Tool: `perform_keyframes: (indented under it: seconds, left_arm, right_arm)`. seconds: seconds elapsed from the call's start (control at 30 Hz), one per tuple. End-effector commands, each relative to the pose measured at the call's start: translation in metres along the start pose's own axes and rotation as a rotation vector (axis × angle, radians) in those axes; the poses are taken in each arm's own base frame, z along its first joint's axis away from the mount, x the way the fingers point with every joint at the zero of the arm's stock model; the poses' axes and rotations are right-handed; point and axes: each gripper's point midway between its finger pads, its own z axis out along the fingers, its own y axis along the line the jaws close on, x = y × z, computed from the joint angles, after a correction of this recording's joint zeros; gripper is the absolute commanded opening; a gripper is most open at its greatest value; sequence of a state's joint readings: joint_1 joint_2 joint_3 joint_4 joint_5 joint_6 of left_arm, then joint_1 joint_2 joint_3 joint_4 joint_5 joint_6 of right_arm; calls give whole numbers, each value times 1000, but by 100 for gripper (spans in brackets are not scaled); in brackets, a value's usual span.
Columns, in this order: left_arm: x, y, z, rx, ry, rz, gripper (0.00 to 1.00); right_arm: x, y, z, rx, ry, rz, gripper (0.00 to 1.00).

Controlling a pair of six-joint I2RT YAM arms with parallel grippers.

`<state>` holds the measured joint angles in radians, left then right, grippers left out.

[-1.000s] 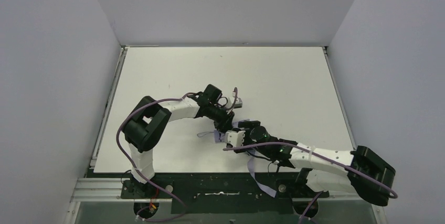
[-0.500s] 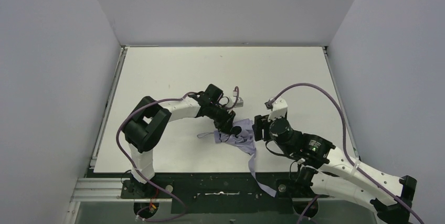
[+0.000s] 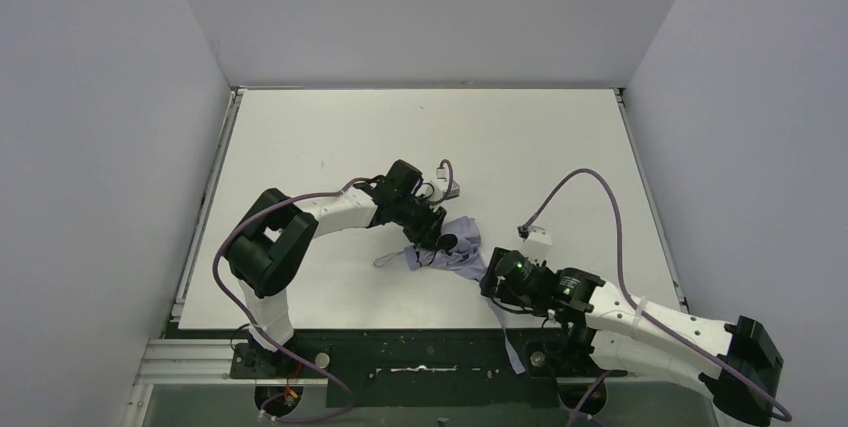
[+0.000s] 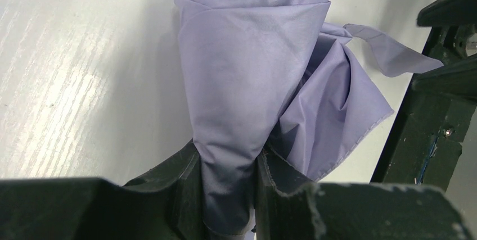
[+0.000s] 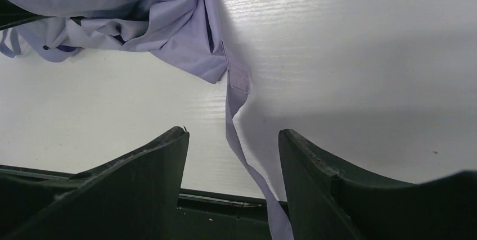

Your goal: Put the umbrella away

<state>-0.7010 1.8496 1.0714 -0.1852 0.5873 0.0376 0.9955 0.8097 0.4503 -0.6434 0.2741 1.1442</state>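
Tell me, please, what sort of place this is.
Probably a robot test cell: plain white walls box in a white table, with two robot arms bolted at its near edge.

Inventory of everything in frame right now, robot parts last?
umbrella: one, pale lavender, bunched fabric lying on the table just near of centre
strap: one, lavender, trails from the umbrella over the near table edge
table: one, white, fills the enclosure floor
walls: three, pale grey, left, back and right of the table
base rail: one, black, along the near edge
cables: two, purple, one looping along each arm
left gripper: one, black, shut on umbrella fabric
right gripper: one, black, open, fingers either side of the strap
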Motion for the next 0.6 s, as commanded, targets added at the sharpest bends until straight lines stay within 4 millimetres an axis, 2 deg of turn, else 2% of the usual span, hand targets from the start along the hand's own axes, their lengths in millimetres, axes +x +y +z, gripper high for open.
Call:
perform_keyframes:
  seconds: [0.0, 0.1, 0.2, 0.27, 0.37, 0.43, 0.57]
  left_arm:
    - [13, 24, -1, -135, 39, -5, 0]
    - [14, 24, -1, -135, 41, -7, 0]
    - [14, 26, -1, -142, 44, -9, 0]
    - [14, 28, -2, -156, 44, -9, 0]
    - [13, 35, -3, -188, 48, -24, 0]
    - [12, 42, -6, -218, 42, -39, 0]
    - [8, 54, -11, -273, 19, -64, 0]
  right_arm:
    - [-6, 30, 14, -77, -15, 62, 59]
    - [0, 23, 26, -31, 7, 40, 55]
    - [6, 8, 31, 37, 35, 17, 45]
    - [10, -1, 31, 70, 47, -3, 36]
    - [19, -9, 27, 82, 96, -25, 15]
    - [31, -5, 23, 34, 155, -38, 0]
    - [67, 28, 10, -182, 359, -28, 0]
